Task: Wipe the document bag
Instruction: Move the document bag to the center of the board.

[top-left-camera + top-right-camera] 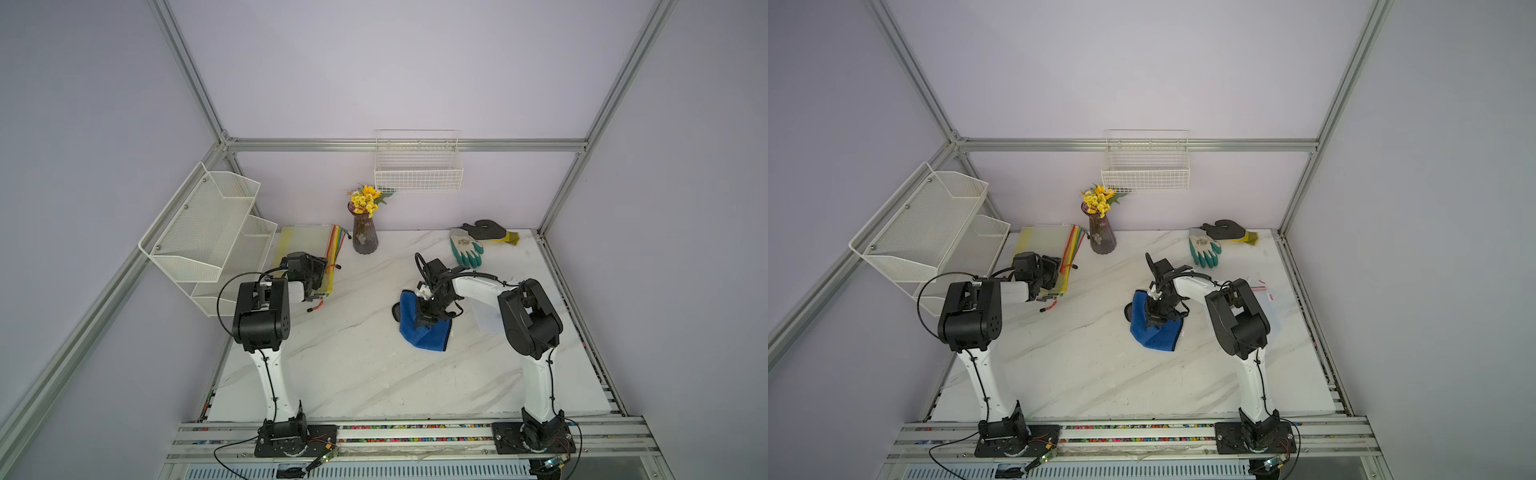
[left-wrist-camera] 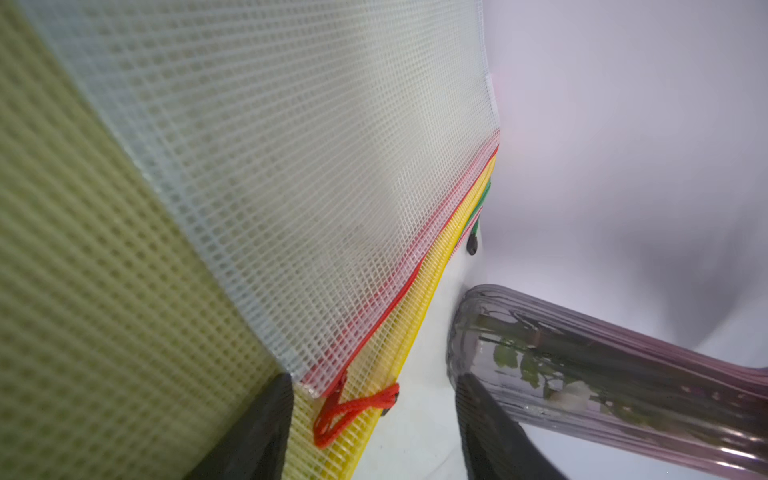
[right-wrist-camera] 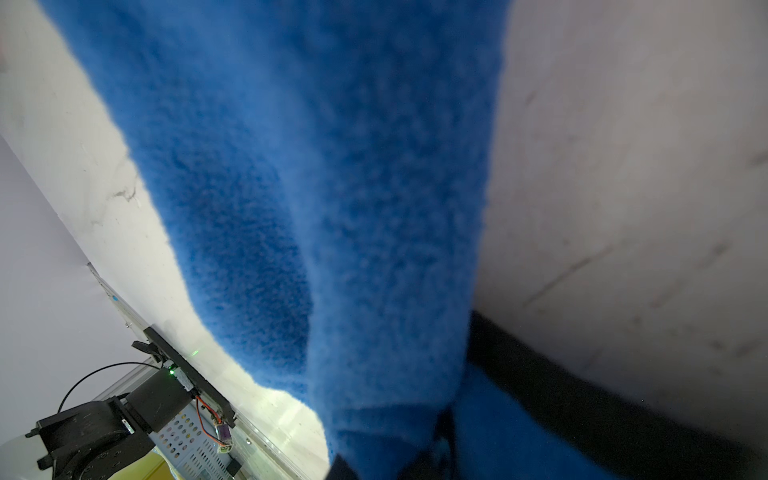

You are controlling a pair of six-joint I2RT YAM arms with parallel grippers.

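Observation:
A stack of mesh document bags [image 1: 307, 241] [image 1: 1045, 241] lies at the table's back left. In the left wrist view a clear bag with a red zip [image 2: 291, 187] lies on top of a yellow one [image 2: 365, 419], beside a red pull cord [image 2: 353, 409]. My left gripper [image 1: 318, 276] [image 1: 1054, 270] [image 2: 374, 395] hovers open over the stack's near corner, holding nothing. My right gripper [image 1: 428, 316] [image 1: 1156, 319] [image 3: 399, 465] is shut on a blue cloth [image 1: 424, 337] [image 1: 1156, 340] [image 3: 332, 187], which hangs down to the table's middle.
A purple glass vase [image 1: 365, 237] [image 2: 582, 374] with yellow flowers stands right beside the bags. Two work gloves [image 1: 467, 248] lie at the back right. A white mesh rack [image 1: 208, 232] hangs on the left wall, a wire basket [image 1: 417, 170] on the back wall. A pale flat sheet [image 1: 488, 318] lies under the right arm.

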